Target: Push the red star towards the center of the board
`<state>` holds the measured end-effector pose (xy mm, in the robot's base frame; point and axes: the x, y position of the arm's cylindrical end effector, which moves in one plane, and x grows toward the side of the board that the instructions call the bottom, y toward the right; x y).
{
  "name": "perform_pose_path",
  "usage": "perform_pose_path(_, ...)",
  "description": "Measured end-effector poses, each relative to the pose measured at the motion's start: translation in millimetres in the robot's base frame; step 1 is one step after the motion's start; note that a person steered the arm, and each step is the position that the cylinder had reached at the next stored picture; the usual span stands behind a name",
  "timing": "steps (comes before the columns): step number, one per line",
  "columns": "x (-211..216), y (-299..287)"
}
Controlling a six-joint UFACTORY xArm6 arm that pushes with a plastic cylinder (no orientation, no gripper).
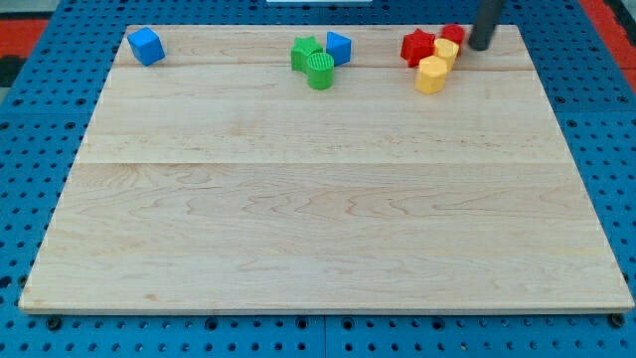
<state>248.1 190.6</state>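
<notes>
The red star lies near the view's top edge, right of centre, on the wooden board. A small yellow block touches its right side, and a yellow hexagonal block sits just below and right of it. Another red block sits behind the small yellow one. My tip is at the view's top right, just right of that red block and the yellow blocks, some way right of the star.
A green star and a green cylinder touch near the top centre, with a blue block just right of them. Another blue block lies at the top left corner. A blue pegboard surrounds the board.
</notes>
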Motion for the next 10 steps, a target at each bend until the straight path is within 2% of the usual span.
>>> perform_pose_path(1, 29.7, -43.3)
perform_pose_path(2, 30.1, 2.7)
perform_pose_path(3, 2.7, 70.3)
perform_pose_path(4, -49.9, 54.7)
perform_pose_path(5, -48.5, -1.5)
perform_pose_path(6, 1.8, -24.6)
perform_pose_path(7, 24.6, -61.1)
perform_pose_path(8, 19.6, -74.7)
perform_pose_path(9, -13.2, -66.2)
perform_pose_path(10, -21.7, -108.5)
